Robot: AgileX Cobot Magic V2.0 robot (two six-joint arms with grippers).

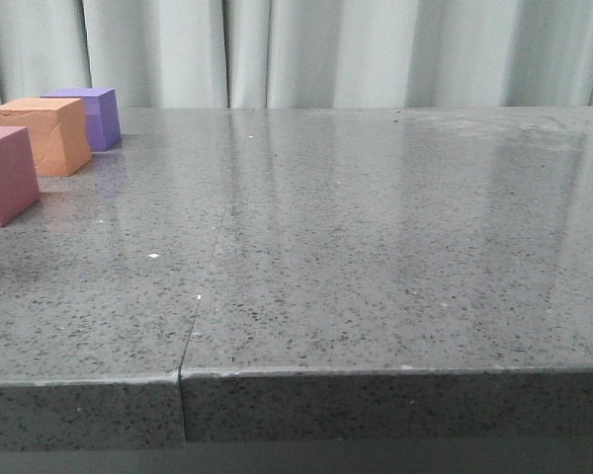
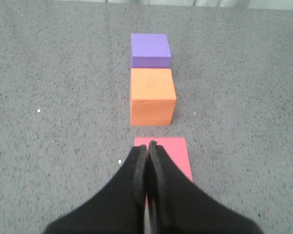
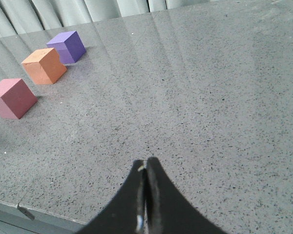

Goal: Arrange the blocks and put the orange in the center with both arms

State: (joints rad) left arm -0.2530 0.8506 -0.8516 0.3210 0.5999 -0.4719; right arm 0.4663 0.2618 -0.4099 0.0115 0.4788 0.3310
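**Three cubes in a row, orange in the middle**

On the far left of the grey speckled surface [image 1: 376, 257], three cubes stand in a line running away from the robot. Nearest is the pink cube [image 1: 5, 176], partly cut off by the edge of the front view. Behind it sits the orange cube [image 1: 49, 134], and farthest back, close to the pale curtain [image 1: 326, 49], the purple cube [image 1: 89, 117]. Small gaps separate the pink and orange cubes; the orange and purple ones stand just beside each other, and whether they touch cannot be told. All three rest flat and upright.

From the left wrist view the same row appears: purple [image 2: 150, 49], orange [image 2: 152, 96] and pink [image 2: 163, 156], with the orange one between the other two. The left pincer [image 2: 146, 148] is clenched, its two black fingers pressed together with nothing between them, and it hangs over the near part of the pink cube, hiding some of it.

The right pincer [image 3: 146, 165] is likewise clenched on nothing. It hovers above bare surface, well apart from the cubes, which show off to one side in its view: pink [image 3: 12, 97], orange [image 3: 44, 66], purple [image 3: 67, 46]. A seam in the slab [image 1: 203, 296] runs toward the front edge.
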